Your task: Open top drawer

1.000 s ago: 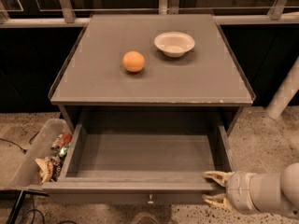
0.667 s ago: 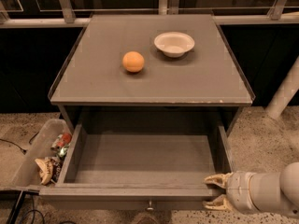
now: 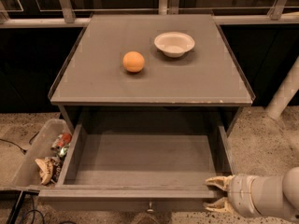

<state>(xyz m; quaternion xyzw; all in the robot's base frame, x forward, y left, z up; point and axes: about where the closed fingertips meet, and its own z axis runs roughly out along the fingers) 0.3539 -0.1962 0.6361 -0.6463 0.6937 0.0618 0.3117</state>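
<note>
The top drawer (image 3: pixel 140 157) of the grey cabinet stands pulled out towards me, showing its shallow grey interior with nothing in it. Its front edge (image 3: pixel 126 192) runs along the bottom of the view, with the small round knob (image 3: pixel 150 207) just below it. My gripper (image 3: pixel 214 193) is at the lower right, by the drawer's front right corner. Its pale fingers (image 3: pixel 216 182) are spread apart, one above and one below the front edge, and hold nothing. The white arm extends off to the right.
On the cabinet top (image 3: pixel 201 78) sit an orange (image 3: pixel 133 61) and a white bowl (image 3: pixel 174 43). A clear bin (image 3: pixel 32 157) with trash stands on the floor at the left. A white post (image 3: pixel 285 94) leans at the right. Railing runs behind.
The drawer has come slightly further out towards me. The gripper stays at the front right corner.
</note>
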